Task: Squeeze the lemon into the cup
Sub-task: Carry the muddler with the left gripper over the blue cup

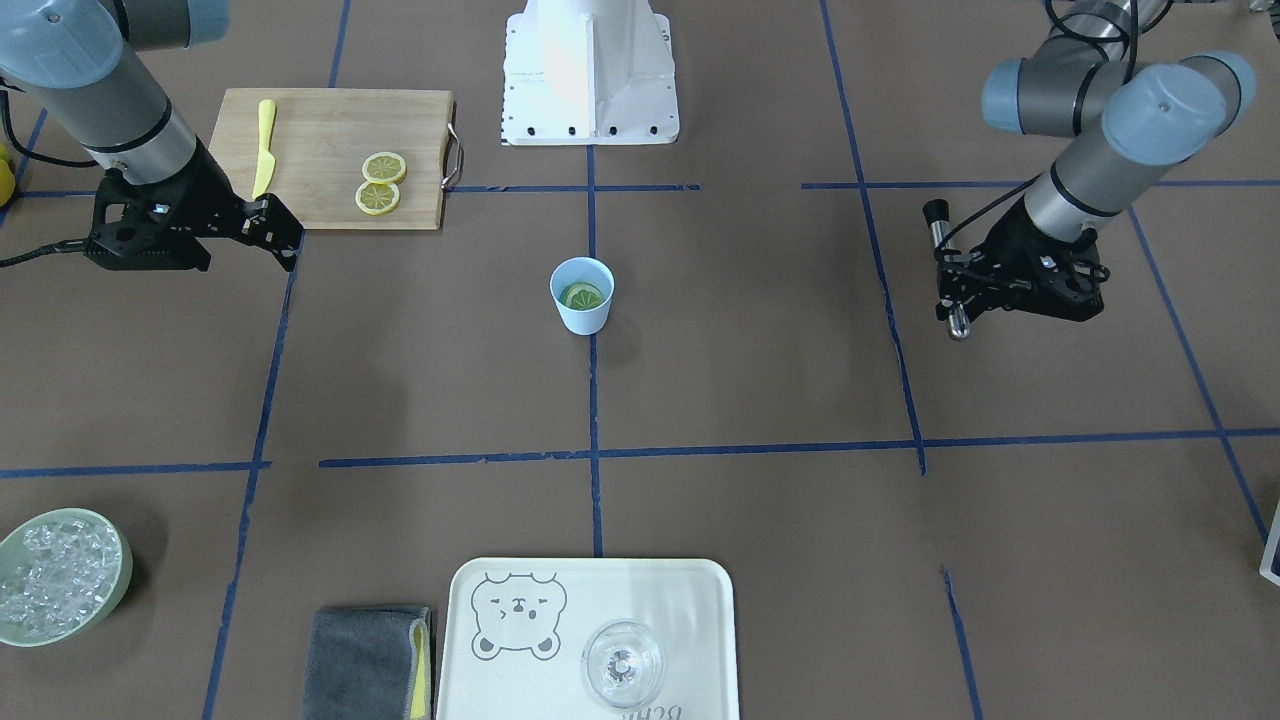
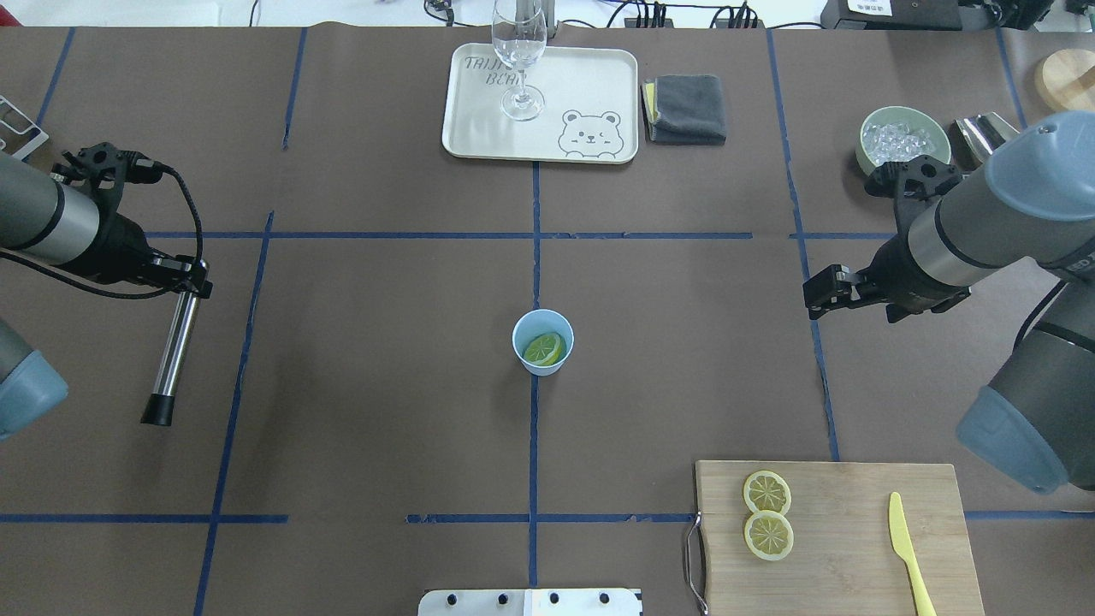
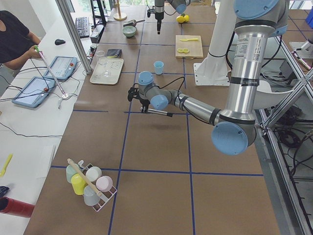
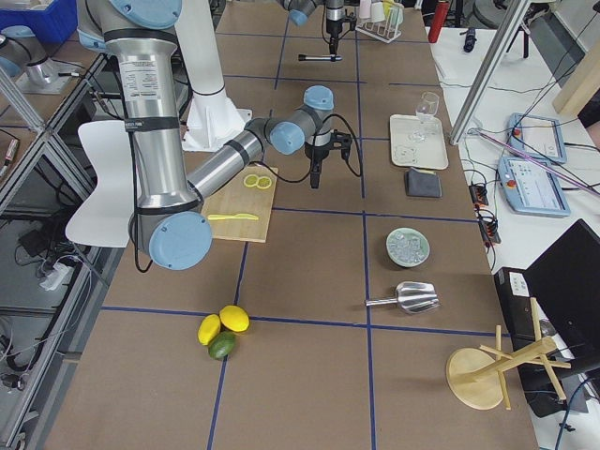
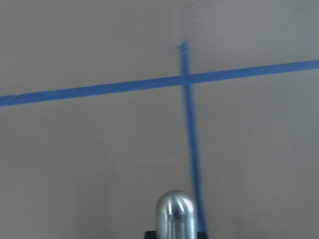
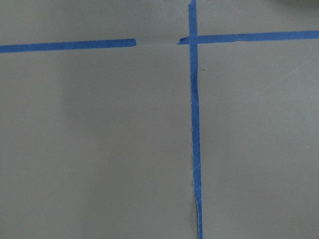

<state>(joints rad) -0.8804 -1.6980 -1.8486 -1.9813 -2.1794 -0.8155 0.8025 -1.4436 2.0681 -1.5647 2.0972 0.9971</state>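
The light blue cup [image 2: 542, 342] stands upright at the middle of the table, also in the front view [image 1: 581, 295]. A lemon slice [image 2: 544, 348] lies inside it [image 1: 583, 296]. Two more lemon slices [image 2: 767, 513] lie on the wooden cutting board [image 2: 855, 556]. My left gripper [image 2: 184, 282] is shut on a metal rod with a black end [image 2: 171, 359], far left of the cup; it also shows in the front view [image 1: 960, 290]. My right gripper [image 2: 813, 295] is empty and looks open, well to the right of the cup.
A yellow knife [image 2: 907, 547] lies on the board. At the far side are a cream tray [image 2: 479, 128] with a clear glass [image 2: 519, 60], a grey cloth [image 2: 689, 107], a green bowl of ice [image 2: 904, 141] and a metal scoop [image 2: 984, 133].
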